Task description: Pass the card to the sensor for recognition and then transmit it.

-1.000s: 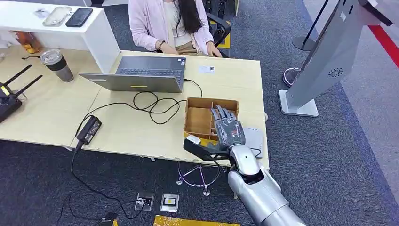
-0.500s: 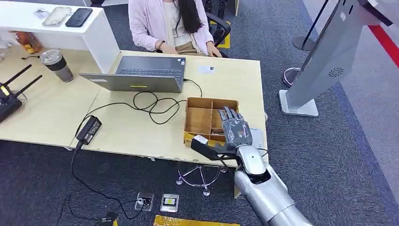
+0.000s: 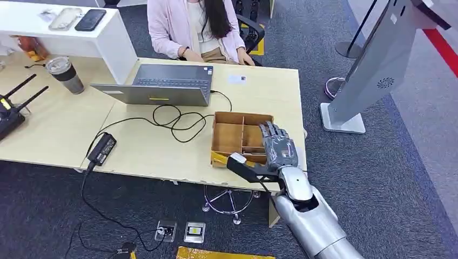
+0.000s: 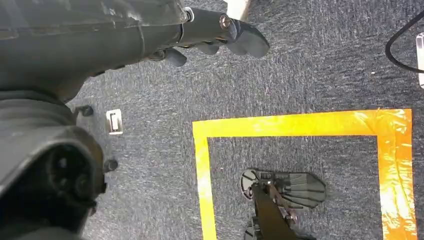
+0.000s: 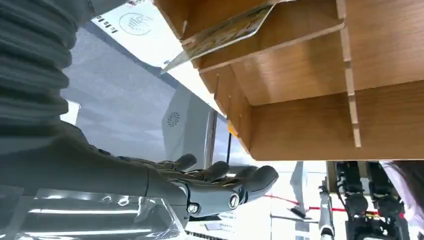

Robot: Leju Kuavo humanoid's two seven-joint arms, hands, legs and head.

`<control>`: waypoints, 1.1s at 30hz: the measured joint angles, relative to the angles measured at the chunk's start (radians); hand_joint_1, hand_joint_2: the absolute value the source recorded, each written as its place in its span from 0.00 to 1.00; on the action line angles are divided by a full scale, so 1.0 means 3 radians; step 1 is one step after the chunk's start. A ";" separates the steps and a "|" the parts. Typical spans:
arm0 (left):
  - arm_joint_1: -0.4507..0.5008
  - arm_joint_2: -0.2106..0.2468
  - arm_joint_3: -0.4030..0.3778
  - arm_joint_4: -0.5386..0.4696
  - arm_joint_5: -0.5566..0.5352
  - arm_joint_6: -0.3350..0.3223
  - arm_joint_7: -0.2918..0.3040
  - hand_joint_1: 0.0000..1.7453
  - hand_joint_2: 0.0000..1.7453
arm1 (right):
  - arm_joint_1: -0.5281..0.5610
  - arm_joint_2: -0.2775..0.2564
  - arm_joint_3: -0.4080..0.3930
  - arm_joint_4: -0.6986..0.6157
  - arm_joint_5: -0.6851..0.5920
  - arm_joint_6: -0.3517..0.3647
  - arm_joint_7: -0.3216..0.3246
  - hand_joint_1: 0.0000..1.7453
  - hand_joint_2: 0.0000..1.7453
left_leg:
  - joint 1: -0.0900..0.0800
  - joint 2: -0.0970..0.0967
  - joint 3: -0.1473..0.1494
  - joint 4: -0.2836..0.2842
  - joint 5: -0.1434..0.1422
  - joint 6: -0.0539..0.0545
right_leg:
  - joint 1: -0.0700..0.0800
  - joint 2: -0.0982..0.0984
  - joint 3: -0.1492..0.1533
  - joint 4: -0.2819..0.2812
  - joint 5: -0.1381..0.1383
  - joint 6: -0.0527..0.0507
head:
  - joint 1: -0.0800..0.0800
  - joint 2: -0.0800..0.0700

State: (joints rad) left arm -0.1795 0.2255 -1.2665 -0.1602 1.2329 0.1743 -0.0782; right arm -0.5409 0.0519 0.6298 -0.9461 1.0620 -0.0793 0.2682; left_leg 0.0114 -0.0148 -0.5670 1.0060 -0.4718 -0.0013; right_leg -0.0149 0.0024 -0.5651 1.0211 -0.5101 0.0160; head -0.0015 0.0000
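A wooden divided box (image 3: 233, 136) stands near the table's front right corner. A yellowish card (image 5: 225, 30) leans in one of its compartments, and yellow tape shows at the box's front left (image 3: 220, 158). Just beside the box lies a white sensor pad (image 5: 131, 22) with a wave logo. My right hand (image 3: 276, 150) hovers over the box's right end, fingers stretched out, thumb (image 3: 241, 163) pointing left, holding nothing. My left hand (image 4: 220, 35) hangs over the carpet, fingers loosely apart and empty.
A laptop (image 3: 162, 83), looping cables (image 3: 173, 121) and a power brick (image 3: 101, 148) lie left of the box. A person (image 3: 194, 27) sits at the far side. A grey kiosk (image 3: 372, 65) stands right of the table. Yellow tape (image 4: 300, 122) marks the floor.
My right hand has slid to the right along the box, from its middle to its right end, staying spread and empty. Nothing else moved.
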 joint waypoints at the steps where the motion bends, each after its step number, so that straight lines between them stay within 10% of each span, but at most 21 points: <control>1: 0.0000 0.0000 0.0000 0.0000 0.0000 0.0000 0.0000 0.00 0.00 | 0.0004 -0.0006 -0.0006 -0.0010 0.0001 0.0003 0.0000 0.00 1.00 | 0.0000 0.0000 0.0000 0.0000 0.0000 0.0000 | 0.0000 0.0000 0.0000 0.0000 0.0000 0.0000 | 0.0000 0.0000; 28: -0.0049 0.0006 -0.0011 0.0000 -0.0085 -0.0059 0.0000 0.00 0.00 | 0.0196 -0.0060 -0.0020 -0.0327 -0.0108 0.0229 0.0029 0.00 1.00 | 0.0000 0.0000 0.0000 0.0000 0.0000 0.0000 | 0.0000 0.0000 0.0000 0.0000 0.0000 0.0000 | -0.0001 0.0000; 30: -0.0058 0.0008 -0.0013 0.0000 -0.0089 -0.0066 0.0003 0.00 0.00 | 0.0196 -0.0060 -0.0020 -0.0325 -0.0127 0.0201 0.0005 0.21 1.00 | 0.0000 0.0000 0.0000 0.0000 0.0000 0.0000 | 0.0000 0.0000 0.0000 0.0000 0.0000 0.0000 | 0.0000 0.0000; 31: -0.0064 0.0008 -0.0013 0.0000 -0.0095 -0.0066 0.0004 0.00 0.00 | 0.0195 -0.0060 -0.0020 -0.0322 -0.0130 0.0177 -0.0006 0.86 1.00 | 0.0000 0.0000 0.0000 0.0000 0.0000 0.0000 | 0.0000 0.0000 0.0000 0.0000 0.0000 0.0000 | 0.0000 0.0000; 32: -0.0070 0.0008 -0.0013 0.0000 -0.0097 -0.0066 0.0004 0.00 0.00 | 0.0193 -0.0060 -0.0020 -0.0314 -0.0134 0.0156 -0.0019 0.06 1.00 | 0.0000 0.0000 0.0000 0.0000 0.0000 0.0000 | 0.0000 0.0000 0.0000 0.0000 0.0000 0.0000 | 0.0000 0.0000; 33: -0.0076 0.0008 -0.0013 0.0000 -0.0098 -0.0066 0.0006 0.00 0.00 | 0.0192 -0.0060 -0.0020 -0.0304 -0.0137 0.0142 -0.0032 0.06 1.00 | 0.0000 0.0000 0.0000 0.0000 0.0000 0.0000 | 0.0000 0.0000 0.0001 0.0000 0.0000 0.0000 | 0.0000 0.0000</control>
State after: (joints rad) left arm -0.2022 0.2277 -1.2703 -0.1602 1.2036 0.1545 -0.0763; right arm -0.4832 0.0339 0.6237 -1.0372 1.0208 -0.0366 0.2587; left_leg 0.0114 -0.0148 -0.5671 1.0060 -0.4717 -0.0013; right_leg -0.0149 0.0022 -0.5649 1.0211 -0.5101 0.0160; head -0.0015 0.0000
